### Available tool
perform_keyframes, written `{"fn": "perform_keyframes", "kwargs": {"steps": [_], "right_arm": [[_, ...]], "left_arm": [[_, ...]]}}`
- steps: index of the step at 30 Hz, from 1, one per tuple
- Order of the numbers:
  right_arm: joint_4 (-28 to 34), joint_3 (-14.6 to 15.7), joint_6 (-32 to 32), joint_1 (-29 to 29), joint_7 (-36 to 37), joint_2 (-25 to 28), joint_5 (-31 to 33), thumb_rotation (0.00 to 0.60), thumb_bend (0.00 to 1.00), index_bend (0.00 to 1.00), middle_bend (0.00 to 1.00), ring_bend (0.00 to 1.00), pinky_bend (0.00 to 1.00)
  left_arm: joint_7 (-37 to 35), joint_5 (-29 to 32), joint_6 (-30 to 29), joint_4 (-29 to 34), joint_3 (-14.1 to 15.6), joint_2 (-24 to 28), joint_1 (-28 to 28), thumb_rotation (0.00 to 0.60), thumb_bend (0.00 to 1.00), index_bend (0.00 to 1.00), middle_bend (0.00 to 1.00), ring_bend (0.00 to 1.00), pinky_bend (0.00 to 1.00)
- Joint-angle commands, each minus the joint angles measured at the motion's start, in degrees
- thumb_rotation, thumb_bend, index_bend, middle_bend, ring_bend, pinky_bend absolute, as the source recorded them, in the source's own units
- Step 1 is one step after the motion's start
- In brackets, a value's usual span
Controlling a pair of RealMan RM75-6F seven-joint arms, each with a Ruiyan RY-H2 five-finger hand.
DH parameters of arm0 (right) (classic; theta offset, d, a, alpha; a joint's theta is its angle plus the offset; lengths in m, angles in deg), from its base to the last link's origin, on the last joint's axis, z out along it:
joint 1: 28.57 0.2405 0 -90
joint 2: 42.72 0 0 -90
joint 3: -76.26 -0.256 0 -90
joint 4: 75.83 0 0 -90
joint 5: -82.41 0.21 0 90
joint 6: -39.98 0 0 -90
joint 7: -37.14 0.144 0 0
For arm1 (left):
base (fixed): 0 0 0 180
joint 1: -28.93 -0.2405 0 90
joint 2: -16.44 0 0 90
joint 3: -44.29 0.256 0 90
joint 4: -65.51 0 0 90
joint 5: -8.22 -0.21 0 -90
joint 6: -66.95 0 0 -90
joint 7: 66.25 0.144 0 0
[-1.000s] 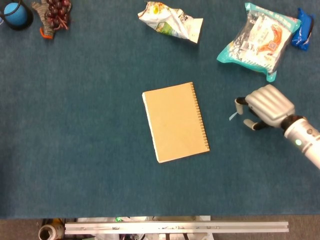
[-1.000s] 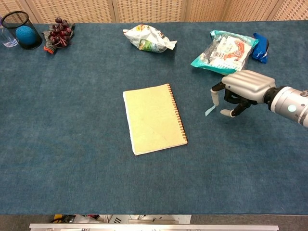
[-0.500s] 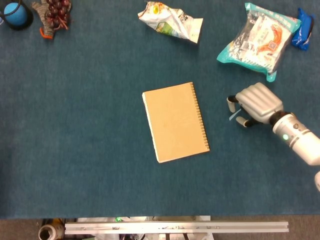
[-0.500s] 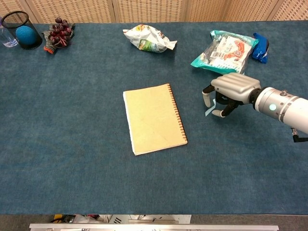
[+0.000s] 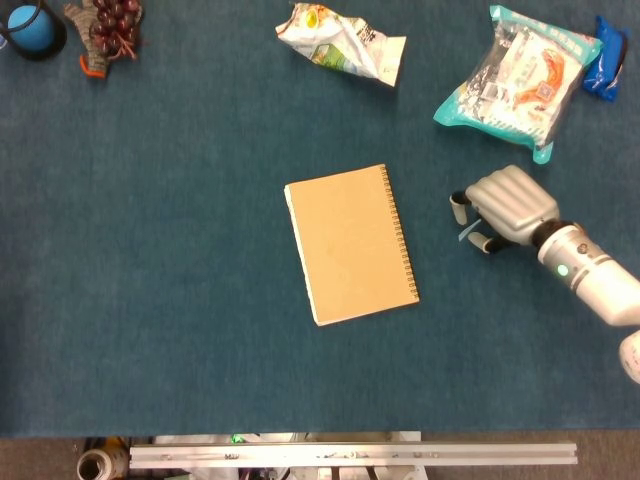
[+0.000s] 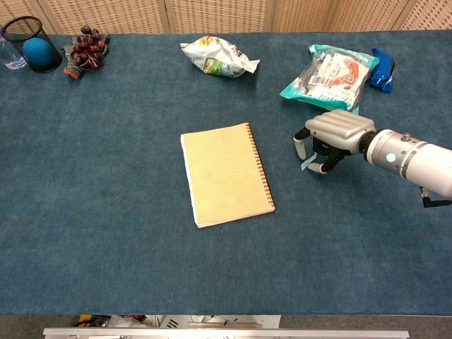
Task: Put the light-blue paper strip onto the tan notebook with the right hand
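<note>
The tan spiral notebook (image 5: pixel 351 244) (image 6: pixel 225 174) lies flat in the middle of the blue table. To its right much of the light-blue paper strip (image 5: pixel 466 235) (image 6: pixel 307 164) shows on the cloth. My right hand (image 5: pixel 506 208) (image 6: pixel 330 138) hovers palm down over the strip and hides only part of it. Its fingers (image 6: pixel 300 147) curve down on either side of the strip and stay apart. No frame shows whether they touch the paper. My left hand is out of both views.
A teal snack pack (image 5: pixel 519 78) (image 6: pixel 326 74) and a blue packet (image 5: pixel 605 57) lie behind the right hand. A crumpled white bag (image 5: pixel 341 42) sits at the back centre. At the far left are a black mesh cup with a blue ball (image 6: pixel 30 44) and dark grapes (image 6: pixel 86 46).
My right hand has slid left toward the notebook and now has its fingers around the strip. The strip has stayed in the same spot on the cloth.
</note>
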Motion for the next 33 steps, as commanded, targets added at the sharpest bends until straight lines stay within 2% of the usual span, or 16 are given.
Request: {"fn": "perform_keyframes", "kwargs": {"steps": [1, 24, 33], "right_arm": [[-0.2, 0.2, -0.1, 0.0, 0.1, -0.1, 0.1, 0.6, 0.33, 0.55, 0.99, 1.0, 1.0], [-0.7, 1.1, -0.9, 0.3, 0.0, -0.7, 1.1, 0.6, 0.37, 0.61, 1.0, 1.0, 1.0], [2.1, -0.4, -3.1, 0.1, 5.3, 0.0, -0.5, 0.6, 0.37, 0.62, 1.0, 1.0, 1.0]], "left_arm": [[0.1, 0.0, 0.0, 0.0, 0.0, 0.0, 0.0, 0.6, 0.32, 0.02, 0.0, 0.0, 0.0], [-0.1, 0.0, 0.0, -0.4, 0.0, -0.1, -0.2, 0.6, 0.32, 0.02, 0.0, 0.0, 0.0], [-0.2, 0.1, 0.1, -0.5, 0.1, -0.1, -0.2, 0.6, 0.32, 0.01, 0.0, 0.0, 0.0]]}}
